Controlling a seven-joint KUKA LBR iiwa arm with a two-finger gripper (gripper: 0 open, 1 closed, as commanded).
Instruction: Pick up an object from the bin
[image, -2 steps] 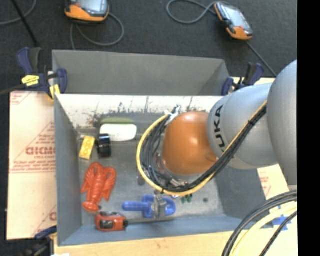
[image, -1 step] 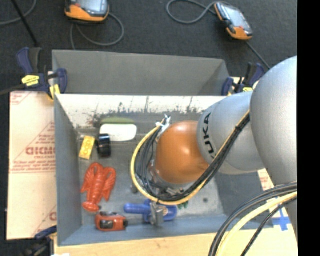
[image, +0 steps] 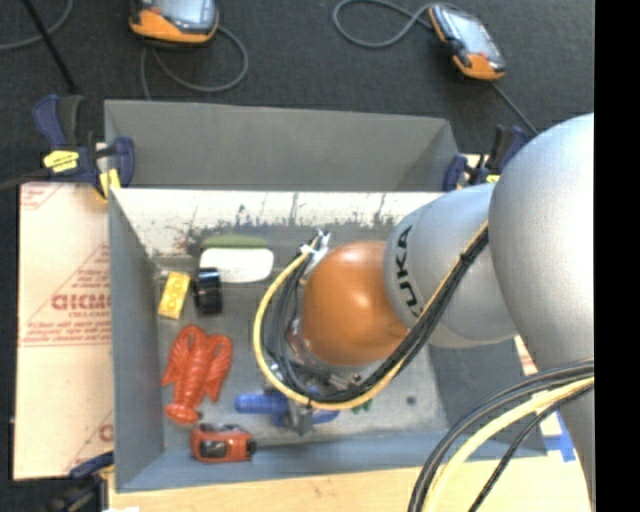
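– So, is there any writing to read?

– Yes, red print on the board left of the bin, and on the arm (image: 470, 270): the letters "UKA" run in black up its grey casing, just right of the orange cover (image: 345, 305). On the things in the bin (image: 280, 150) I can read no label.

– And where is the end effector (image: 303, 415)?

– Low at the front of the bin, under the orange cover, which hides most of it. Whether it is spread or pressed together, I cannot tell.

– What lies under it?

– A small blue thing (image: 258, 403) on the bin floor near the front wall. Its long axis goes across the view, left to right. Its left end is free and its right part goes under the end effector, so I cannot say which end is the front.

– What else is near?

– A red lobster toy (image: 197, 370) just to the left, its long axis running from the front of the bin to the back. A small red and black thing (image: 222, 443) is in the front left corner. Farther back lie a yellow block (image: 173, 295), a black cylinder (image: 208, 290) and a white oblong piece (image: 237, 264).
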